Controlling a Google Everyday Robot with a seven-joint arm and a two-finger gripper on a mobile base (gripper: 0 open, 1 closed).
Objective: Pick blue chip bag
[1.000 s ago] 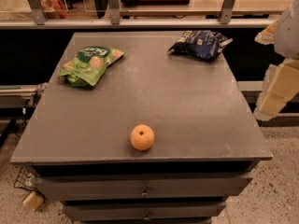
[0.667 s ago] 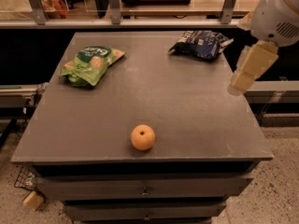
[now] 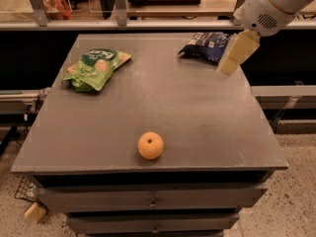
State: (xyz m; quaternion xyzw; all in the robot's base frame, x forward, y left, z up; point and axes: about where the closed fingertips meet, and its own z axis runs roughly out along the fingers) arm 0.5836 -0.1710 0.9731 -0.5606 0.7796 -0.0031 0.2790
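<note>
Change: the gripper (image 3: 233,58) has come in from the right side and gone farther back. It now hangs over the far right corner of the table (image 3: 197,112).
What stayed: the blue bag (image 3: 205,44), the green bag (image 3: 96,68) and the orange (image 3: 150,145) have not moved.
What it means: the arm is closing in on the right bag. The pick has not started yet, I think.
Blue bag place: it lies flat at the far right of the table, well apart from the green bag on the far left.
Blue bag direction: its long side runs left to right. The left end sits a bit nearer and the right end a bit farther back.
Gripper and bag: the gripper covers the bag's right end in this view. I cannot say if they touch.
Gripper grip: it is fully open. It does not seem to hold anything.
</note>
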